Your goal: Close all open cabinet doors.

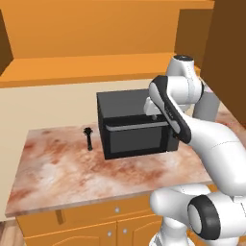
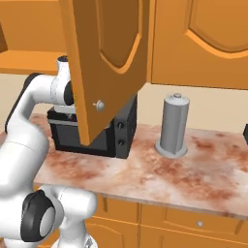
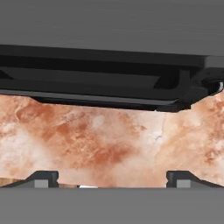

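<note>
Open cabinet door (image 2: 109,63) swung out over the microwave (image 2: 104,133), grey canister (image 2: 173,127) beside it on bench (image 2: 193,174), jaws spread wide above bare marble

Microwave (image 1: 136,124) seated on the counter (image 1: 72,178), toward its rear, against the wall. Small utensil (image 1: 88,137) on the counter just left of the microwave. Canister (image 2: 174,125) upright on the counter right of the microwave, apart from it. Open cabinet door (image 2: 109,58) swung out above and before the microwave. Closed cabinet door (image 2: 208,38) to its right, above the canister. Drawer fronts (image 1: 115,210) below the counter edge.
</note>
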You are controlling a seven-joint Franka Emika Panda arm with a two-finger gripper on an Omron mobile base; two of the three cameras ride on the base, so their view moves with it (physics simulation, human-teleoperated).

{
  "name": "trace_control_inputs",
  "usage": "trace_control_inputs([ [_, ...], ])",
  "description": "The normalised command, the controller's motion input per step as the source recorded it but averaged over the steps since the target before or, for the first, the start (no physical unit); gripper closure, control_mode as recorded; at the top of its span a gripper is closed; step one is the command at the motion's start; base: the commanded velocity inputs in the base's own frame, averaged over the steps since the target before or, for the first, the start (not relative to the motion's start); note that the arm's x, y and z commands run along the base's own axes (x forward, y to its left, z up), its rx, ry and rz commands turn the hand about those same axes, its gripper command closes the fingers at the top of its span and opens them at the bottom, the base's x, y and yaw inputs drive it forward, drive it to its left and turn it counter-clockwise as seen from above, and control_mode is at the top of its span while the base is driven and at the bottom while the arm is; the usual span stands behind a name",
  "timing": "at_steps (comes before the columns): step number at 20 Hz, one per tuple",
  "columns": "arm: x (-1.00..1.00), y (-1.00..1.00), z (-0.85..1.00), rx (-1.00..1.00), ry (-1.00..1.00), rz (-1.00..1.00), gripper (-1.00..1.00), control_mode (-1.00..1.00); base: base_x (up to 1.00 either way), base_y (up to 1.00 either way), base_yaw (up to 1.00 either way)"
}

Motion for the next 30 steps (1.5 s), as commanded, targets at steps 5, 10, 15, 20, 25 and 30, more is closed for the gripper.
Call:
trace_control_inputs([
  [5, 0.00, 0.00, 0.00, 0.00, 0.00, 0.00, -1.00, 1.00, -0.12, 0.51, 0.00],
  [10, 0.00, 0.00, 0.00, 0.00, 0.00, 0.00, -1.00, 1.00, -0.41, 0.33, 0.00],
  [15, 0.00, 0.00, 0.00, 0.00, 0.00, 0.00, -1.00, 1.00, -0.52, 0.15, 0.00],
  [20, 0.00, 0.00, 0.00, 0.00, 0.00, 0.00, -1.00, 1.00, -0.38, 0.00, 0.00],
  [25, 0.00, 0.00, 0.00, 0.00, 0.00, 0.00, -1.00, 1.00, -0.41, 0.00, 0.00],
  [30, 0.00, 0.00, 0.00, 0.00, 0.00, 0.00, -1.00, 1.00, 0.04, 0.26, 0.00],
])
